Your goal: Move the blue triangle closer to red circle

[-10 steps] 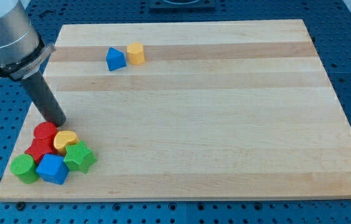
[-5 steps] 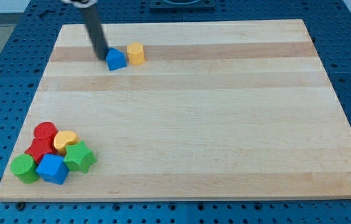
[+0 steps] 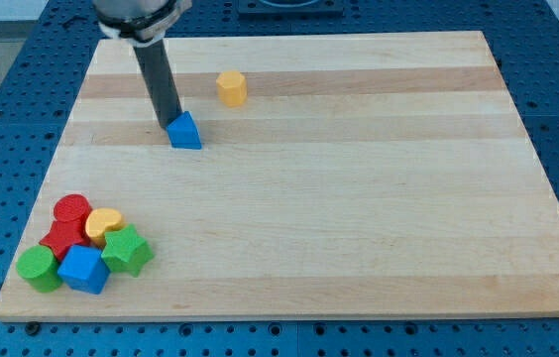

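Observation:
The blue triangle lies on the wooden board, in its upper left part. My tip touches the triangle's upper left side, and the dark rod rises from it toward the view's top. The red circle sits at the top of a cluster of blocks near the board's lower left corner, well below and left of the triangle.
A yellow hexagon-like block stands up and right of the triangle. The cluster also holds a red star, a yellow heart-like block, a green star, a blue cube and a green round block.
My tip has pushed the blue triangle down the view, away from the yellow block. The yellow block has shifted a little to the right. The cluster has not moved.

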